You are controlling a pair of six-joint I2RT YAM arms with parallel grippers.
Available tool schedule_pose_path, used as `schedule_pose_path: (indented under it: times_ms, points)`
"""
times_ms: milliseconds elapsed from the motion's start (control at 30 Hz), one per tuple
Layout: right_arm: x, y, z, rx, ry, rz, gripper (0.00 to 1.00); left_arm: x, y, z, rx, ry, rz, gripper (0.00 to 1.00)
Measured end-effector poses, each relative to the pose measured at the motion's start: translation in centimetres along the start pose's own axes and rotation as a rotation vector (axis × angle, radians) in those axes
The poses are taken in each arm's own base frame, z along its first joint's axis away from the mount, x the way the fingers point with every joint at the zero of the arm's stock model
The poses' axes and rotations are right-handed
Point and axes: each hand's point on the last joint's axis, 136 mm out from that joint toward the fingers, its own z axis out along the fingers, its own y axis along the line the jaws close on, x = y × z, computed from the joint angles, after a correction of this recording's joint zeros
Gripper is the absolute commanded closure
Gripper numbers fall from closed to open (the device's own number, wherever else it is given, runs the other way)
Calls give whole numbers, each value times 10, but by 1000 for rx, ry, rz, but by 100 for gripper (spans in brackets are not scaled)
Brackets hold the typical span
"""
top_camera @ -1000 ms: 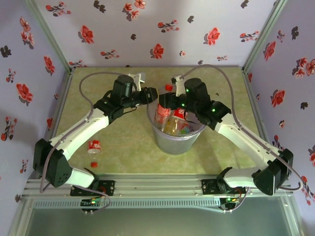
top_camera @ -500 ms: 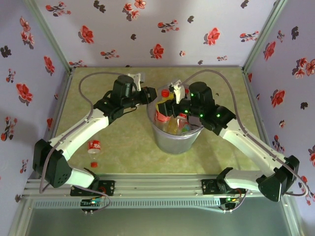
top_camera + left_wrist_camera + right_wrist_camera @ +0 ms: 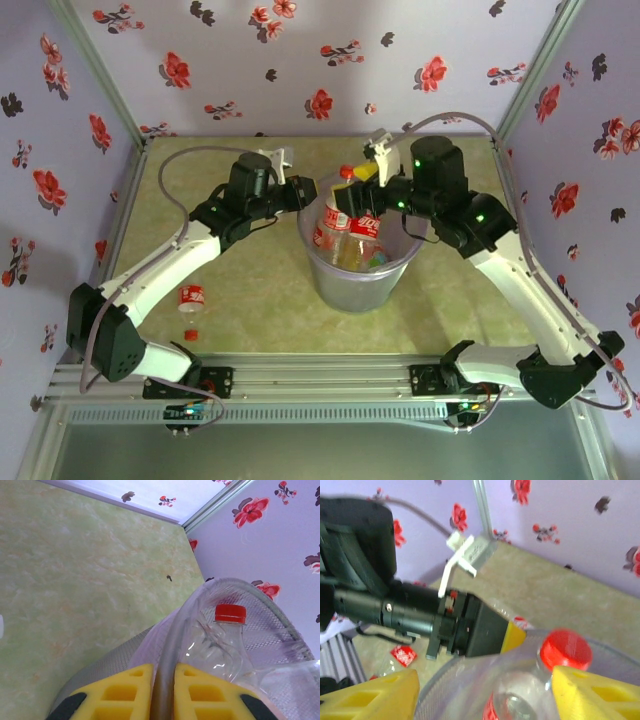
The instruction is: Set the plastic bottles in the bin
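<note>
Plastic bottle with the red cap [image 3: 333, 205]: standing neck-up inside the bin [image 3: 355, 290], leaning at its left rim, poking its cap above it.
Right gripper [image 3: 485, 672]: hovering over the bin with yellow fingers [image 3: 380, 695] spread wide, straddling that bottle's neck, seemingly not gripping it.
Left gripper [image 3: 163, 670]: pinching the bin's left rim, pressing both pads together on the thin wall, probably steadying the bin.
Other bottles in the bin [image 3: 365, 250]: lying heaped below, showing red labels and something yellow, defying an exact count.
Bottle left out [image 3: 190, 297]: lying on the table [image 3: 250, 290] toward its near-left corner, well apart from the bin, showing a red label.
Its red cap [image 3: 190, 334]: sitting on that bottle's neck, closer to the table's near edge.
Done so far: appearing mostly finished, judging by the heap in the bin.
Left to do: clearing the right gripper from the red-capped bottle, then fetching the one on the table and dropping it in.
</note>
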Motion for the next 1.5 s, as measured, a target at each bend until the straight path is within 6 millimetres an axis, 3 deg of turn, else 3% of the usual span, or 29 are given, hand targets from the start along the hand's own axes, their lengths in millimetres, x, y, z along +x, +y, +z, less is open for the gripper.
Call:
schedule_pose_path:
  times_ms: [200,433,700,867,933,1067,1400,1500]
  points:
    - [-26,-21,13,104,-16,25,52,0,0,-1,-6,8,3,89]
    - [-29,-65,31,246,30,111,75,0,-1,-1,-9,13,13,91]
    - [-14,-65,44,216,88,149,72,0,-1,0,-12,15,20,91]
    - [7,-65,52,200,137,184,62,0,-1,0,-14,18,21,92]
    - [6,-65,53,197,135,189,61,0,-1,0,-14,18,22,92]
    - [6,-63,53,186,133,198,45,0,-1,0,-13,17,23,92]
    - [6,-59,59,152,133,216,62,0,0,1,-16,16,22,92]
    - [5,-57,61,141,128,219,63,-1,-1,1,-16,15,22,92]
